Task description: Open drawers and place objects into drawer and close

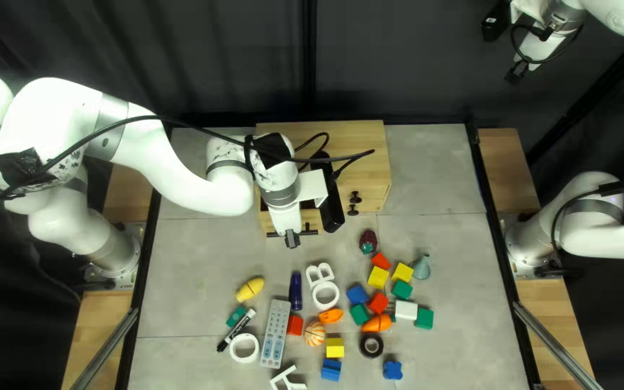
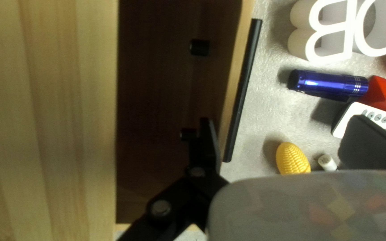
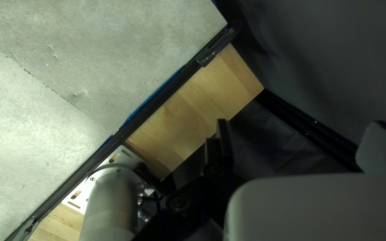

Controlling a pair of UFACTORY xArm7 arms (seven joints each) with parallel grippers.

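At the front of the wooden cabinet, my left gripper is by a pulled-out drawer with a black bar handle. The left wrist view shows my left gripper open, one finger over the drawer's front part and the other out above the table. Dark wood and two black pegs show inside the drawer; its handle runs along the front. My right gripper is raised at the top right; its wrist view shows that gripper open and holding nothing.
Small objects lie before the cabinet: a blue flashlight, a remote, a yellow corn, a marker, white letters, black tape and several coloured blocks. Two black knobs stick out from the cabinet.
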